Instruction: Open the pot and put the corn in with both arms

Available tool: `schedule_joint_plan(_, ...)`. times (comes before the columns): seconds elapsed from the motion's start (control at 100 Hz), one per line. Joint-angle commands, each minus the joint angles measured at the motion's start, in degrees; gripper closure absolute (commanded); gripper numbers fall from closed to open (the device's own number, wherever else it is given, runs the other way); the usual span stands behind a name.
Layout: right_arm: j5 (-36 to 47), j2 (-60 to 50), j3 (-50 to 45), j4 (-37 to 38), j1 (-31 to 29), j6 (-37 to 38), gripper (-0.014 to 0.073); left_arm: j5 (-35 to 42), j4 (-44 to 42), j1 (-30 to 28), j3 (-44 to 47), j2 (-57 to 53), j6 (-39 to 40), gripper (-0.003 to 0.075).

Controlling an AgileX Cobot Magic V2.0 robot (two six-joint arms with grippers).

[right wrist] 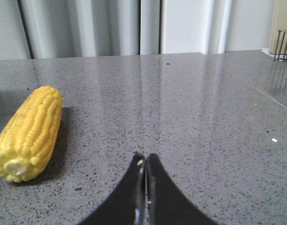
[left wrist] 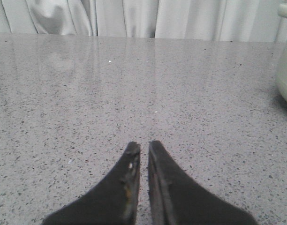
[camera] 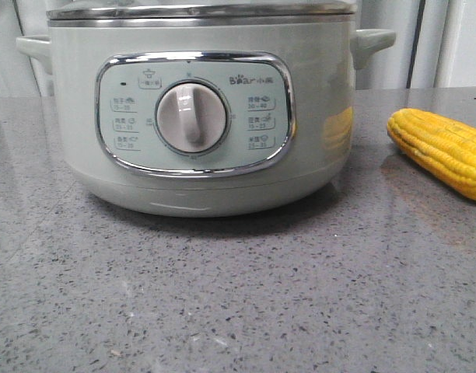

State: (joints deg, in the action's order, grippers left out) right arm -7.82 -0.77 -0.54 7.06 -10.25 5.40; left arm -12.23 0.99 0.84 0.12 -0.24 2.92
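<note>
The pale sage-green pot [camera: 199,109] fills the front view, with its chrome-framed panel and off-white dial [camera: 191,118]; a lid with a steel rim [camera: 199,11] sits on top. The yellow corn [camera: 444,151] lies on the counter to the pot's right. In the right wrist view the corn [right wrist: 28,133] lies apart from my right gripper [right wrist: 145,157], which is shut and empty above the counter. My left gripper [left wrist: 143,146] is shut and empty over bare counter; an edge of the pot [left wrist: 286,70] shows beside it. Neither gripper shows in the front view.
The grey speckled counter [camera: 238,295] runs under everything. White curtains [left wrist: 134,18] hang behind. A wire rack [right wrist: 284,44] stands at the counter's far corner in the right wrist view.
</note>
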Motion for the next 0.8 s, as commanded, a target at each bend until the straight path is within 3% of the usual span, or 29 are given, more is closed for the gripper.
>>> schedule_joint_plan(0.0,4.41,-1.12,-1.12,0.61,-0.11,0.00,0.0657,4.50,-0.14,0.41,1.22,-1.72,0.26,0.0741)
schedule_joint_plan(0.56,4.55,-1.12,-1.12,0.61,-0.11,0.00,0.0657,4.83,-0.04,0.41,1.22,-1.72,0.26,0.0741)
schedule_joint_plan(0.69,9.17,-1.12,-0.74,-0.21,-0.11,0.00,0.0657,8.32,4.26,0.41,0.99,-1.72,0.26,0.0741)
schedule_joint_plan(0.79,8.33,-0.15,1.64,-0.21,0.39,0.00,0.0657,7.95,5.34,0.41,-0.86,-1.46,0.26,0.0741)
